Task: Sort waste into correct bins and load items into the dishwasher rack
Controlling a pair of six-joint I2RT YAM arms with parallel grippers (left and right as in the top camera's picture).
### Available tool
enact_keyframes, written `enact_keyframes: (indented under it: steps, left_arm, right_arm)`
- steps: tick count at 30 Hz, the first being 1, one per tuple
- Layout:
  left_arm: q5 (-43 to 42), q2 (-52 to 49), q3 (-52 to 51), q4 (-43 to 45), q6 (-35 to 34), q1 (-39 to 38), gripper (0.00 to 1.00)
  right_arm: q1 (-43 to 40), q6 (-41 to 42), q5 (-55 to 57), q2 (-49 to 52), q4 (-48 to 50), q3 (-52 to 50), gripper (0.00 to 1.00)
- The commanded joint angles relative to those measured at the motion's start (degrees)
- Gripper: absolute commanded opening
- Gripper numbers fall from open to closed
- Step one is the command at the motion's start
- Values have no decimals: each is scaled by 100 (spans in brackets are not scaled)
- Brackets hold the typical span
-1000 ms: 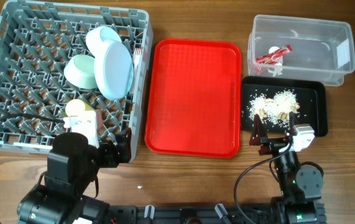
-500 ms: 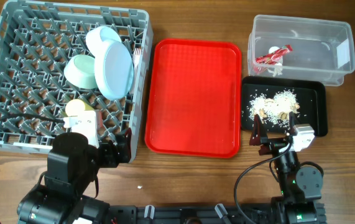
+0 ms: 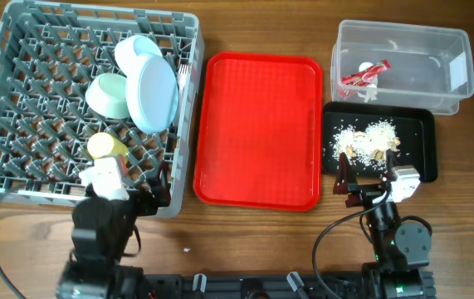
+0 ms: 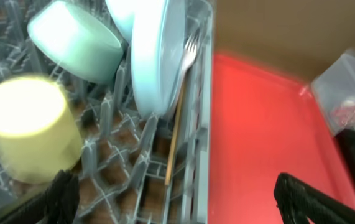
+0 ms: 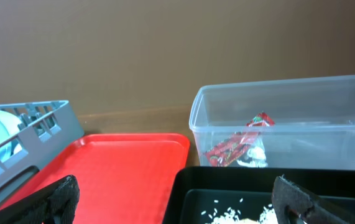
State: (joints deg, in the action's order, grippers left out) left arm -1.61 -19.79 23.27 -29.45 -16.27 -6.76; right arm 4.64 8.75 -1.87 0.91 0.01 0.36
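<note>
The grey dishwasher rack (image 3: 21, 100) holds a pale blue plate (image 3: 152, 93), a pale blue bowl (image 3: 137, 51), a pale green bowl (image 3: 108, 95), a yellow cup (image 3: 104, 146) and a white fork (image 3: 183, 76). In the left wrist view a chopstick (image 4: 174, 143) lies by the plate (image 4: 155, 56) and cup (image 4: 25, 127). My left gripper (image 4: 180, 202) is open and empty over the rack's front right corner. The wrapper (image 3: 364, 75) lies in the clear tub (image 3: 403, 66). Rice scraps (image 3: 368, 139) lie in the black tray (image 3: 419, 133). My right gripper (image 5: 177, 205) is open and empty at that tray's front edge.
An empty red serving tray (image 3: 257, 129) lies between the rack and the bins. It also shows in the right wrist view (image 5: 115, 174) and the left wrist view (image 4: 258, 137). Bare wood table runs along the front edge.
My left arm has come down a little, and its cable has shifted. The right arm has not moved.
</note>
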Motion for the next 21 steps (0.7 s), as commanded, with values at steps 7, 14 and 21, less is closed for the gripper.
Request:
enact_keyframes:
  steps: [7,14,21]
  left_arm:
    - [-282,1934,-2227,2660,-13,407,100]
    - [-168,1963,-2295,2509,566,411,100]
    - [-175,1961,-2295,2520,645,415,100]
  right_arm:
    - [28,37,17,-63,15,-7,100]
    - [26,39,17,-63,15,-7,100]
    - [28,37,17,-63,15,-7,100]
